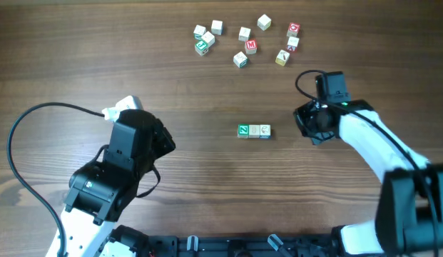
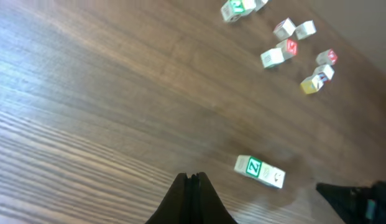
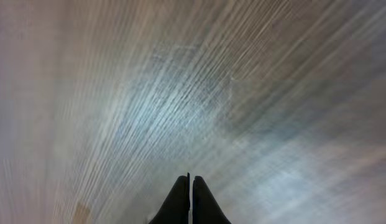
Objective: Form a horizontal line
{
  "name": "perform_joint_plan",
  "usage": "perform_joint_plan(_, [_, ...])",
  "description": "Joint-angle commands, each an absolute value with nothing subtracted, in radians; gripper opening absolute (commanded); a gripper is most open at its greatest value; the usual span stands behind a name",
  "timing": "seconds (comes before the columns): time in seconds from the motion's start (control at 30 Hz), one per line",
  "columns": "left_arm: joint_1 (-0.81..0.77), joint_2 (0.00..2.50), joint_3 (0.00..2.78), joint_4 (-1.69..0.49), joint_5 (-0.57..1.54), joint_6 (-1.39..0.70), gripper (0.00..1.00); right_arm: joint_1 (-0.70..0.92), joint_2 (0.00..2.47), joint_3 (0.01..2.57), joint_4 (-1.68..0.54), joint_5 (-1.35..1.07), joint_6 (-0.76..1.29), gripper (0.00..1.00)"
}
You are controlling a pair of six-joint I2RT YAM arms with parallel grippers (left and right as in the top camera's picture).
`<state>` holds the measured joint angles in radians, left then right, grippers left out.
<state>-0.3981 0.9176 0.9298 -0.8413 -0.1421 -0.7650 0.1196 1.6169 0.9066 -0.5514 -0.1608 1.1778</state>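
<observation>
Wooden table, left end effector closed, right end effector closed, low

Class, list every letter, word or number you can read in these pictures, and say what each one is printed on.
"Z": white, on the green cube at one end of the row of three.
Beige cube and blue-trimmed cube: marks too small to read.
Loose cubes: red and green letters, too blurred to read.
No other text is readable.
</observation>
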Motion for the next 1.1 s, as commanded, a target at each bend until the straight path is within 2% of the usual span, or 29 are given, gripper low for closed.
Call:
perform_joint_plan(0.0, [-0.396, 0.853, 0.929, -0.831, -0.201, -0.771, 0.04, 0.096, 1.409, 0.916, -0.631, -0.142, 1.040, 0.05])
perform_joint_plan(0.33, [-0.396, 0.532, 0.929, -0.904, -0.322, -0.764, 0.04, 0.097, 0.670, 0.916, -0.852, 0.122, 0.899, 0.05])
perform_joint_plan(0.37, [-0.396, 0.507, 0.929, -0.923, -0.334, -0.764, 0.04, 0.097, 0.613, 0.916, -0.860, 0.147, 0.887, 0.10])
perform_joint_plan(0.4, [-0.396, 0.479, 0.929, -0.943, -0.347, -0.764, 0.04, 0.097, 0.551, 0.916, -0.872, 0.184, 0.891, 0.25])
perform_joint_plan(0.53, [-0.396, 0.421, 0.929, -1.002, -0.407, -0.764, 0.06, 0.097, 0.399, 0.916, -0.896, 0.313, 0.891, 0.59])
perform_joint_plan(0.57, [-0.396, 0.419, 0.929, -1.009, -0.417, -0.764, 0.15, 0.097, 0.382, 0.916, -0.904, 0.339, 0.891, 0.70])
perform_joint_plan(0.63, [-0.396, 0.419, 0.929, -1.019, -0.417, -0.764, 0.59, 0.097, 0.364, 0.916, -0.929, 0.374, 0.891, 0.90])
perform_joint_plan(0.67, [-0.396, 0.420, 0.929, -1.023, -0.417, -0.764, 0.74, 0.097, 0.362, 0.916, -0.945, 0.375, 0.892, 0.99])
perform_joint_plan(0.73, [-0.396, 0.420, 0.929, -1.033, -0.418, -0.764, 1.00, 0.097, 0.364, 0.916, -0.955, 0.374, 0.891, 0.99])
perform_joint_plan(1.07, [-0.396, 0.420, 0.929, -1.113, -0.417, -0.764, 1.00, 0.097, 0.364, 0.914, -1.039, 0.374, 0.894, 1.00])
